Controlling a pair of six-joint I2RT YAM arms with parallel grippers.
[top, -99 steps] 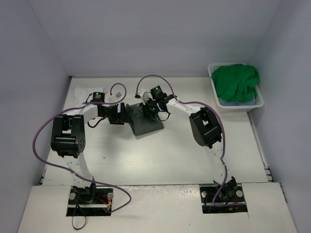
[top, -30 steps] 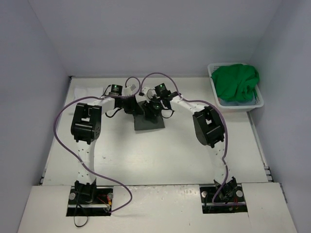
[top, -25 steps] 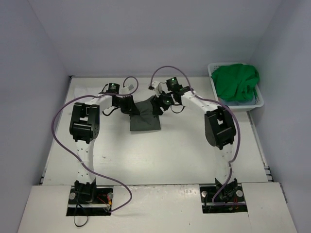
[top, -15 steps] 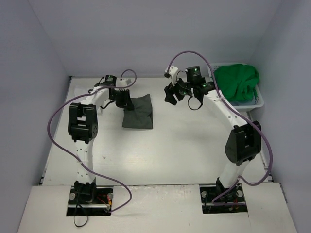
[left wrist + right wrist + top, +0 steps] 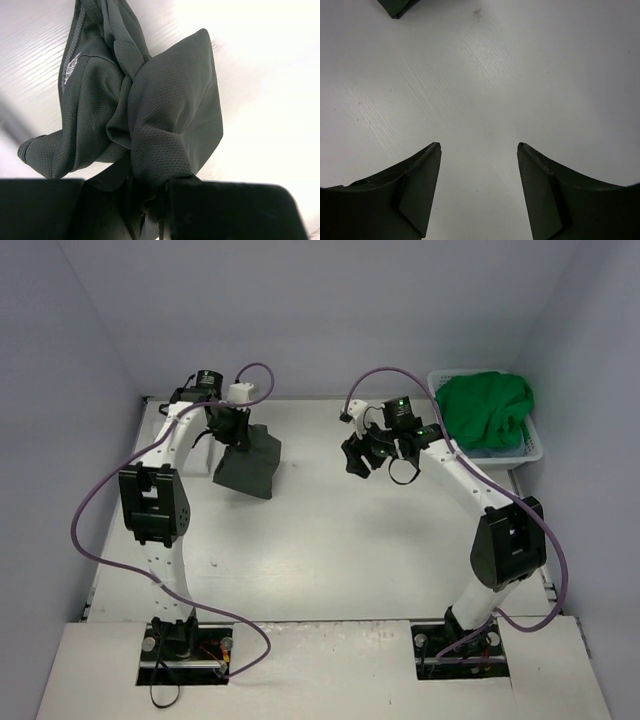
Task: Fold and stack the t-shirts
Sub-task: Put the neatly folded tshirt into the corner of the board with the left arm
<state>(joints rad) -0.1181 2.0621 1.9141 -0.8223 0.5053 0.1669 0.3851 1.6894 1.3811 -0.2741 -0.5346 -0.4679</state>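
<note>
My left gripper [image 5: 236,436] is shut on the dark grey t-shirt [image 5: 248,466] at the left of the table. The shirt hangs from it in a bunched fold, its lower end on the table. In the left wrist view the mesh cloth of this dark grey t-shirt [image 5: 165,125] is pinched between the jaws of the left gripper [image 5: 159,200]. Over the table's middle, my right gripper [image 5: 352,454] is open and holds nothing. The right wrist view shows that right gripper [image 5: 479,146] above bare tabletop, with a corner of the dark grey t-shirt [image 5: 395,6] at top left. A bright green t-shirt [image 5: 486,406] lies piled in the basket.
The white laundry basket [image 5: 534,446] stands at the far right edge, with light blue-grey cloth [image 5: 478,452] under the green shirt. Grey walls close in the table [image 5: 330,540] on three sides. Purple cables loop over both arms.
My left gripper has lifted the dark grey shirt and moved it a little to the left. My right gripper let go of it, opened and drew back to the right.
</note>
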